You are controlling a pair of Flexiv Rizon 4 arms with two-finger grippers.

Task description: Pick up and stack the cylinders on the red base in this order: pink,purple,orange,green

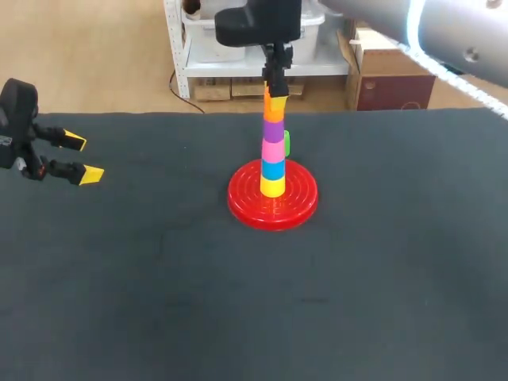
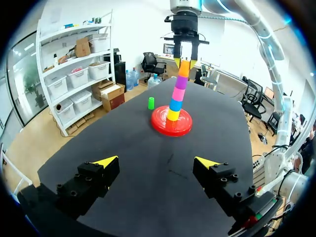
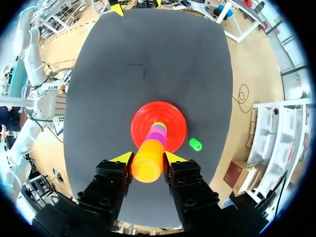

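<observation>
On the red base (image 1: 248, 205) stands a tilted stack: yellow at the bottom, then blue, pink (image 1: 273, 148), purple (image 1: 273, 130) and the orange cylinder (image 1: 273, 109) on top. My right gripper (image 1: 275, 92) comes straight down from above, its yellow tips against the orange cylinder's two sides. In the right wrist view the orange cylinder (image 3: 148, 162) fills the gap of the right gripper (image 3: 148, 157) over the red base (image 3: 143, 118). The green cylinder (image 1: 286, 143) lies on the mat just behind the stack. My left gripper (image 1: 83, 157) hangs open and empty at the far left.
Dark mat covers the table (image 1: 381, 270). The green cylinder (image 3: 195, 144) lies close beside the base's rim. From the left wrist, the stack (image 2: 176, 96) and the green cylinder (image 2: 151, 102) lie well ahead of the left gripper (image 2: 155, 160).
</observation>
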